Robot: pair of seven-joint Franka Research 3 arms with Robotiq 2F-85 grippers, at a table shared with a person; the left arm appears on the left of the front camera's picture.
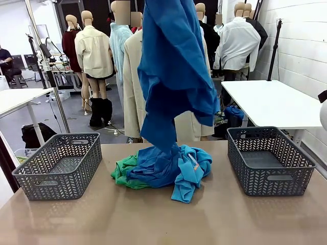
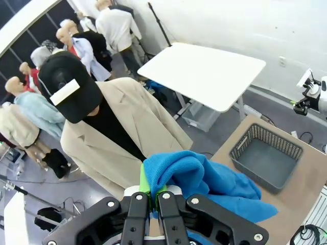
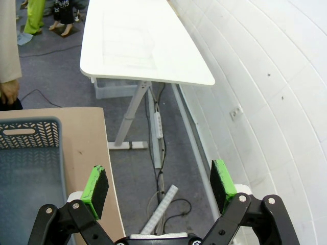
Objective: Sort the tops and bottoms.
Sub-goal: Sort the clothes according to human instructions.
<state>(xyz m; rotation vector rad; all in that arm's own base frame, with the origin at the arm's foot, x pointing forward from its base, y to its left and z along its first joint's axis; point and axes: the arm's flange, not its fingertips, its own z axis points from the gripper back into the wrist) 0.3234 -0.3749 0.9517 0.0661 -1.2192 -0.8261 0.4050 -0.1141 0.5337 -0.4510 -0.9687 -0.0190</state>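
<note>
Holding royal blue top [image 1: 173, 71] high in my clamped left gripper [image 2: 152, 199], right gripper [image 3: 159, 186] agape; hem hangs clear above mid-table pile [image 1: 171, 171].

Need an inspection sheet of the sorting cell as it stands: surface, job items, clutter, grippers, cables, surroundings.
surface: tan table with a grey left basket and right basket, both look empty.
job's things: one blue top lifted high, its lower end hanging above the pile; mid-table, more blue tops and a green bottom.
clutter: nothing seen.
grippers: left gripper shut on the lifted blue top; right gripper open, holding nothing, over the floor beside the right basket.
cables: power strip and cable on the floor under the white table.
surroundings: person in a beige jacket at the far side; white brick wall.
</note>
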